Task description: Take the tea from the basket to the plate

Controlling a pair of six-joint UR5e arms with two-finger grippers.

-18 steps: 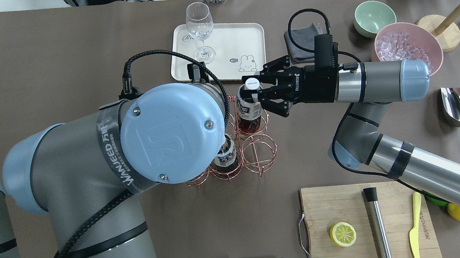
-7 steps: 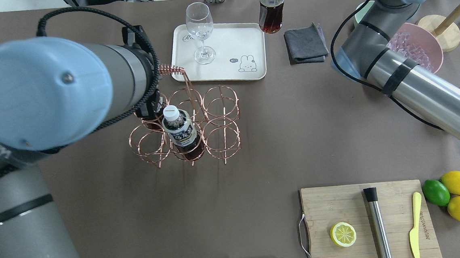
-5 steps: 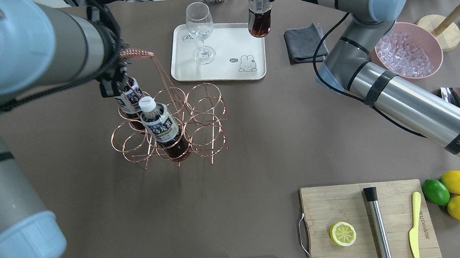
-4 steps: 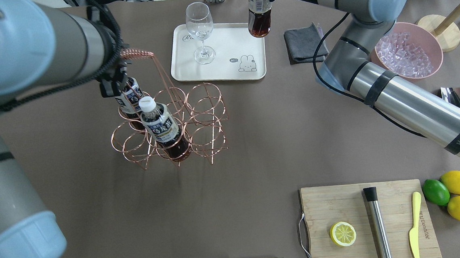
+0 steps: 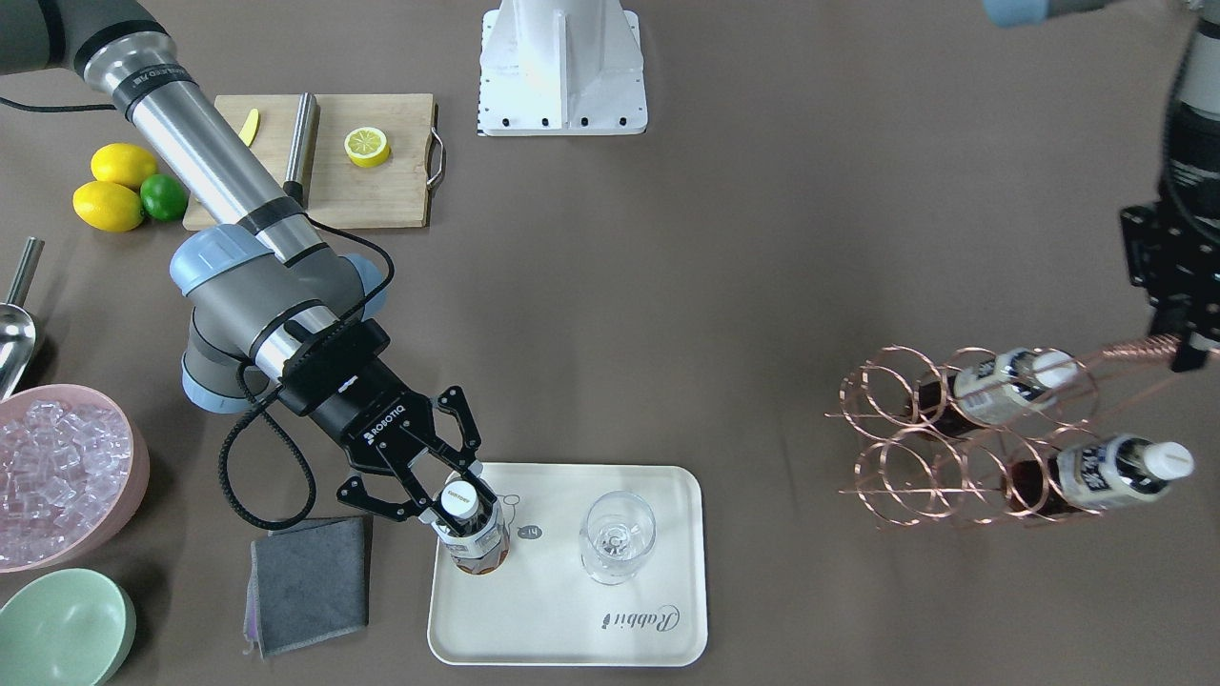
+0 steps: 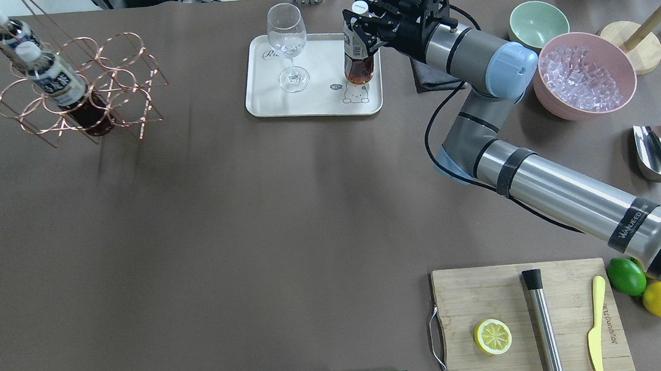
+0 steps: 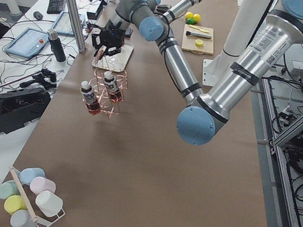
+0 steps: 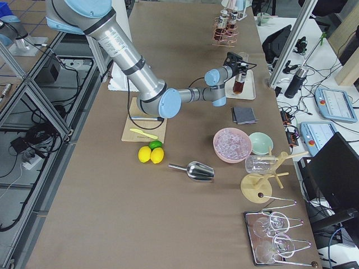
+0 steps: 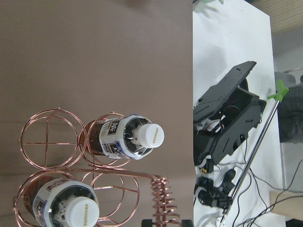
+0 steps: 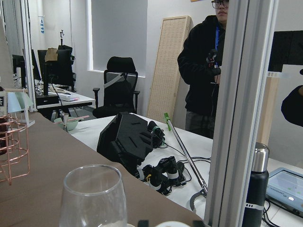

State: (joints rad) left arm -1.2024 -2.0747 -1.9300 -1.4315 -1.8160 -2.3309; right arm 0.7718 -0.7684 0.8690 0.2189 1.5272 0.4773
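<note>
Exterior front-facing: the right gripper point(image 5: 456, 495) is closed narrowly on the neck of the tea point(image 5: 474, 543), which is held just above the plate point(image 5: 572, 629) beside a wine glass point(image 5: 618, 538). The left gripper point(image 5: 1185, 348) pinches the coil handle of the tilted basket point(image 5: 896, 448), which carries 2 bottles point(image 5: 1096, 472). Overhead exterior: the tea is held over the bear drawing point(image 6: 355, 95).
</note>
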